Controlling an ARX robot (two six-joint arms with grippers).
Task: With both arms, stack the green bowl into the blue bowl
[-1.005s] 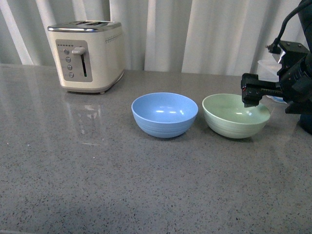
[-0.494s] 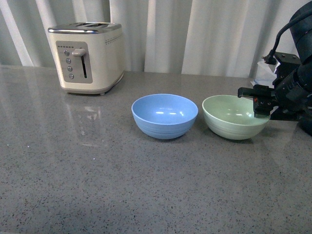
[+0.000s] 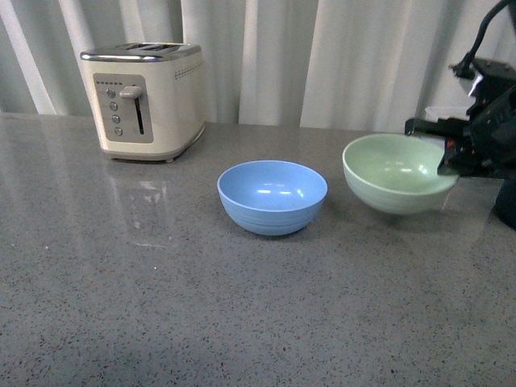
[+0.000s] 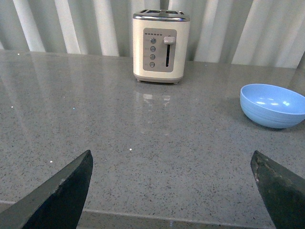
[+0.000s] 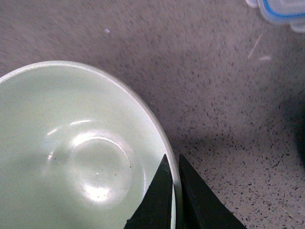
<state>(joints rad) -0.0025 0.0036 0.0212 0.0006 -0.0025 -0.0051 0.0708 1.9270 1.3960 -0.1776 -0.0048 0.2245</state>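
Note:
The green bowl hangs just above the counter at the right, tilted slightly, a shadow beneath it. My right gripper is shut on its right rim; in the right wrist view the two fingers pinch the green bowl's wall, with the right gripper straddling the rim. The blue bowl rests upright on the counter centre, left of the green one, and the blue bowl also shows at the side of the left wrist view. My left gripper is open, low over bare counter, holding nothing.
A cream toaster stands at the back left of the grey speckled counter. A clear container with a blue lid rim lies behind the green bowl. White curtains close the back. The counter's front edge shows in the left wrist view.
The right gripper closed on the green bowl's rim and lifted it off the counter, slightly up and right. The blue bowl and toaster stayed put.

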